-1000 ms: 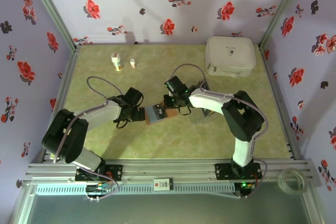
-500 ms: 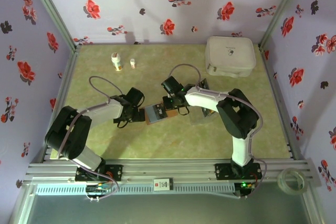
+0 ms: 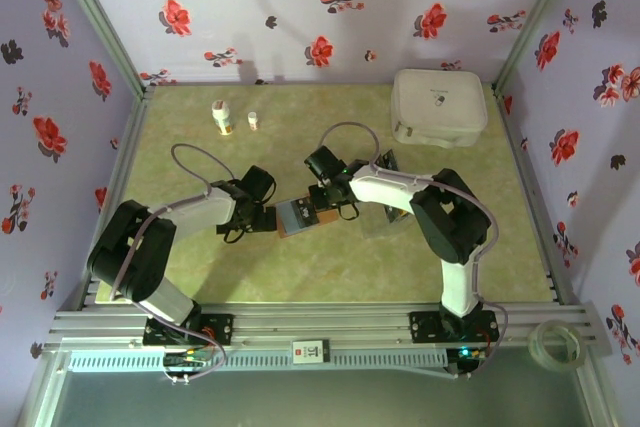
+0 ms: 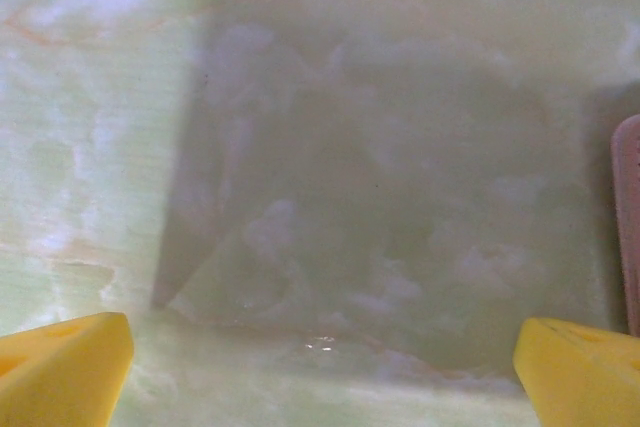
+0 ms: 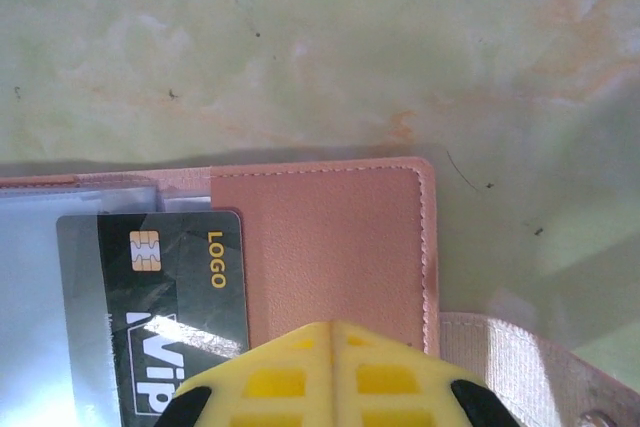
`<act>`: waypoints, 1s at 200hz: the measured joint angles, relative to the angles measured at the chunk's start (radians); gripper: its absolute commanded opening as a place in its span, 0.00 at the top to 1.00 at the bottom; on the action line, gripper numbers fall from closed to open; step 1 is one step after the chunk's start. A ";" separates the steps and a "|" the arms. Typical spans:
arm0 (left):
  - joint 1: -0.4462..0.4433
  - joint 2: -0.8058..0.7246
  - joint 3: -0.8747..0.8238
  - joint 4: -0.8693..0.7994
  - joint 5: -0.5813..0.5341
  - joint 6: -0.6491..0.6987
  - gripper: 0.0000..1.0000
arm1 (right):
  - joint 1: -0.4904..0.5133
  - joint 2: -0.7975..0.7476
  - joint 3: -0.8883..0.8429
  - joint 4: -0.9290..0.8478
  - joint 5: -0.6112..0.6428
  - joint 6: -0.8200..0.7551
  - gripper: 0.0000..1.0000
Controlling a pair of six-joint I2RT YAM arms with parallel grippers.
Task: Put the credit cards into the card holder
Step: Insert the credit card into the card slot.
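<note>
On your left, two small bottles [image 3: 222, 117] stand near the back edge, with bare table [image 3: 190, 162] open in front of them. Your left gripper [image 3: 262, 217] sits low, jaws spread wide and released, just beside the left edge of the card holder [image 3: 298, 215]. The holder lies open mid-table; one black card [image 5: 160, 307] shows at its clear pocket [image 5: 40, 247]. Your right gripper [image 5: 335, 332] is clenched over the holder's brown flap, grasping nothing. Further right, dark cards [image 3: 388, 161] lie beside that arm, too small to count. One white case [image 3: 440, 107] fills the back right corner.
</note>
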 measured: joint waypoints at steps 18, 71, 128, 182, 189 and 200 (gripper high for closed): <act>0.000 0.001 0.001 0.000 0.000 0.000 0.00 | 0.002 0.018 0.012 -0.002 0.000 0.000 1.00; 0.000 0.006 0.004 0.000 0.000 0.008 0.00 | 0.011 0.056 0.048 -0.010 0.000 0.000 1.00; 0.000 0.010 0.008 0.000 0.000 0.016 0.00 | 0.031 0.061 0.057 -0.013 0.000 0.000 1.00; 0.000 0.013 0.010 -0.001 0.001 0.019 0.00 | 0.060 0.061 0.057 -0.014 0.004 0.000 1.00; 0.000 0.013 0.010 -0.001 0.000 0.019 0.00 | 0.065 0.061 0.057 -0.015 0.004 0.000 1.00; 0.000 0.014 0.010 -0.001 0.001 0.019 0.00 | 0.074 0.061 0.057 -0.015 0.004 0.001 1.00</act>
